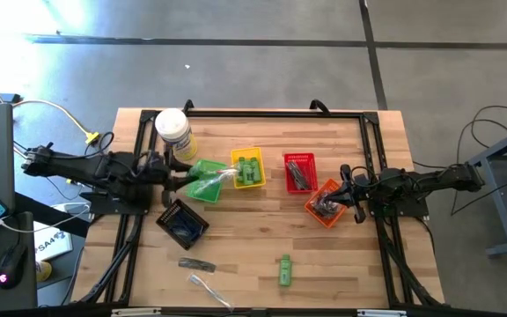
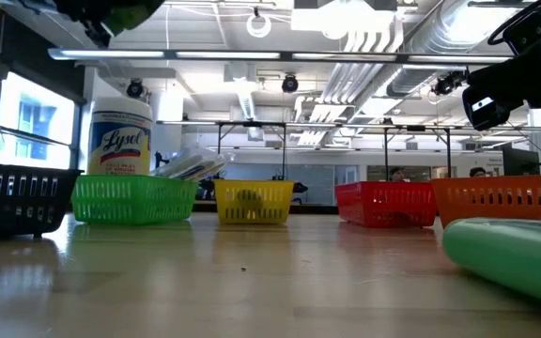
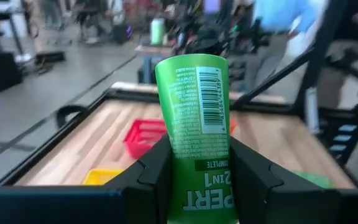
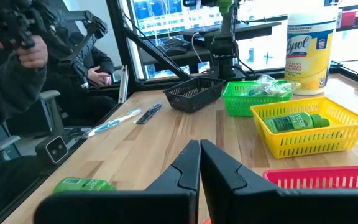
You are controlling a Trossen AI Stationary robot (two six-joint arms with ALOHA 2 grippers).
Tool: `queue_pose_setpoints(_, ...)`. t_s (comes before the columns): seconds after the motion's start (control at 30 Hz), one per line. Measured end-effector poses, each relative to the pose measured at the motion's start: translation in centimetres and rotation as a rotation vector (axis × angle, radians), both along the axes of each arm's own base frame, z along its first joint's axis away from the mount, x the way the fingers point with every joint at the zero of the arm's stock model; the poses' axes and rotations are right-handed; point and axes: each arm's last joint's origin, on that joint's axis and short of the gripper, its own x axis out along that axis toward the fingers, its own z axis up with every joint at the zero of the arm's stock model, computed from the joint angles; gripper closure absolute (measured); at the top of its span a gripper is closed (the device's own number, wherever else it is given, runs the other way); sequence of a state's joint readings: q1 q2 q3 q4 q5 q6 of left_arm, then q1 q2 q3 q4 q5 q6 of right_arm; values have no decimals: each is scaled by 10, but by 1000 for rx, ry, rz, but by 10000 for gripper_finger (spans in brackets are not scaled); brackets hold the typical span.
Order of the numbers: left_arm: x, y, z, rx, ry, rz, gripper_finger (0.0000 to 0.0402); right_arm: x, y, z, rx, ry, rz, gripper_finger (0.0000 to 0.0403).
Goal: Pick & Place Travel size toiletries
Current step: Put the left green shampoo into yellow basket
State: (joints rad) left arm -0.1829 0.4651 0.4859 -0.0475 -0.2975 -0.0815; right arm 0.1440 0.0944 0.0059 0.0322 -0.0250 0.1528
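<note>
Tube (image 3: 194, 118), green, soft and light, sits clamped between the left end effector's (image 3: 194, 171) fingers at its capped end; right end effector (image 4: 199, 163) clenched empty.

Five baskets (image 2: 131, 199) line the table (image 2: 252, 282).

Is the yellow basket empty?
No. The yellow basket has green tubes lying inside it, seen from above and from the right wrist.

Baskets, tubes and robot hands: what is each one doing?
Left gripper: shut on green tube, raised.
Right gripper: shut, empty.
Yellow basket: holds green tubes.
Green basket: holds clear-wrapped items.
Loose tube: lying on table.
Lysol jar: upright, lid on.
</note>
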Motion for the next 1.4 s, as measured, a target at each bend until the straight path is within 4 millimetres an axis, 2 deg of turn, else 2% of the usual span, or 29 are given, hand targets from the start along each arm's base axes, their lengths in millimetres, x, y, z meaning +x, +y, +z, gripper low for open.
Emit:
queue_pose_setpoints(0.2, 9, -1, 37, 26, 85, 9, 287, 0, 0, 0, 0, 0, 0, 398)
queue_pose_setpoints(0.5, 36, -3, 89, 164, 256, 113, 288, 0, 0, 0, 0, 0, 0, 398)
queue_pose_setpoints(0.63, 53, -4, 104, 265, 348, 160, 288, 0, 0, 0, 0, 0, 0, 398)
queue_pose_setpoints(0.77, 76, 5, 104, 353, 506, 237, 288, 0, 0, 0, 0, 0, 0, 398)
queue_pose_setpoints(1.0, 128, 37, 77, 521, 780, 273, 288, 0, 0, 0, 0, 0, 0, 398)
queue_pose_setpoints(1.23, 168, 59, 38, 824, 1018, 123, 290, 0, 0, 0, 4, 1, 0, 398)
queue_pose_setpoints(1.4, 193, 60, 17, 1002, 1054, -29, 289, 0, 0, 0, 4, 1, 0, 398)
